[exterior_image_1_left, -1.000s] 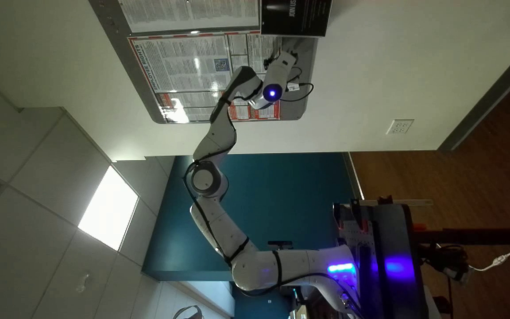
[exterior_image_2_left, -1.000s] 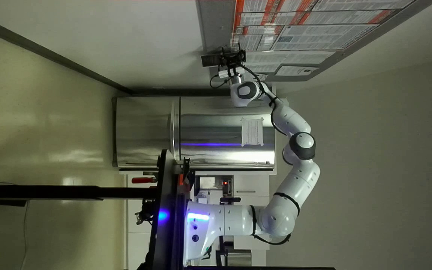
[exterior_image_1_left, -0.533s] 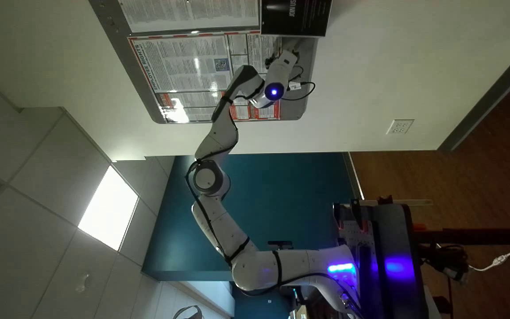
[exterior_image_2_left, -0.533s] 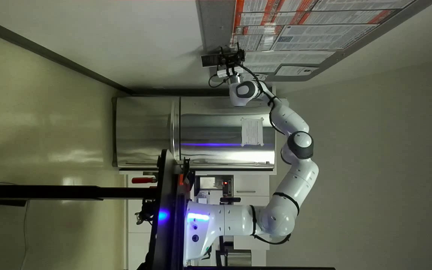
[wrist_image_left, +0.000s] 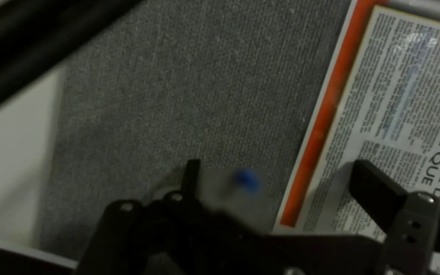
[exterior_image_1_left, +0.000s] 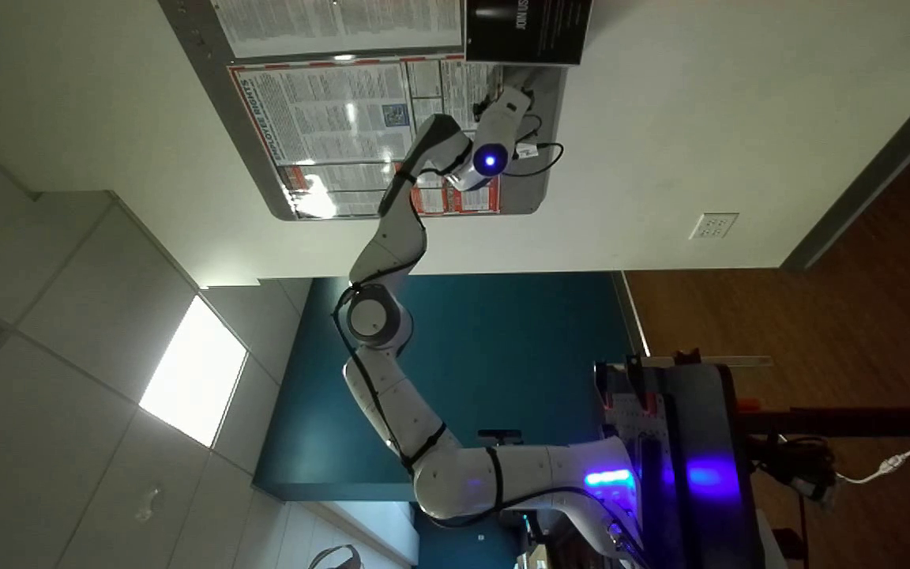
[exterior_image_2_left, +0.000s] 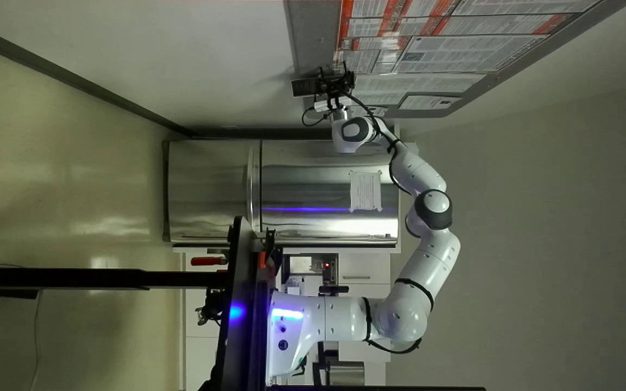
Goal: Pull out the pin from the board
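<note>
Gripper spread wide, holding nothing, before the board.
In the wrist view the blue pin, blurred, shows against the board's grey face, between the two fingers, nearer the one over that face than the one over the board's orange-edged poster; whether they touch it cannot be told. In an exterior view a black box lettered JOIN US overlaps the board's edge.
</note>
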{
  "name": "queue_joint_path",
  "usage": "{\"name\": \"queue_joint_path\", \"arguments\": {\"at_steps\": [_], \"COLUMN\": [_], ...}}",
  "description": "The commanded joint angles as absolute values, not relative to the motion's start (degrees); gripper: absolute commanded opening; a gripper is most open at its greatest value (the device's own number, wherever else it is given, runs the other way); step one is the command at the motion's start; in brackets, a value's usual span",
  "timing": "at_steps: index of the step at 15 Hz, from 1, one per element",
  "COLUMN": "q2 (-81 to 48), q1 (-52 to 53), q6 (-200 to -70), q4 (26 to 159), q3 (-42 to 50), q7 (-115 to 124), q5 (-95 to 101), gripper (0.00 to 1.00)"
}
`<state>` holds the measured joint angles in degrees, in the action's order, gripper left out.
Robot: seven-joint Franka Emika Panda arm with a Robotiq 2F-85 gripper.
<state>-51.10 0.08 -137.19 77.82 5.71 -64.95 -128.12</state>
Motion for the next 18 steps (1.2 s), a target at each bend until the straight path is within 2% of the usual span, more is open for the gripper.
{"name": "queue_joint_path", "arguments": {"at_steps": [1,6,10,11,12,18], "q2": [-51.95,-52.41,-52.61,-52.47,-52.4,-48.44], "q1": [-0.69,-1.31,-1.76,-1.96,-2.07,-2.79], "q6": [-136.45,-136.15,-135.94,-135.72,-135.65,-134.81], "q4": [73.6,73.64,73.92,74.12,74.25,78.66], "q3": [5.62,5.53,5.57,5.61,5.69,5.73], "q7": [-63.77,-63.99,-63.98,-63.97,-63.99,-63.61], "q5": [-127.71,-127.1,-126.91,-126.81,-126.62,-124.97], "gripper": [0.68,0.29,0.01,0.0,0.05,0.05]}}
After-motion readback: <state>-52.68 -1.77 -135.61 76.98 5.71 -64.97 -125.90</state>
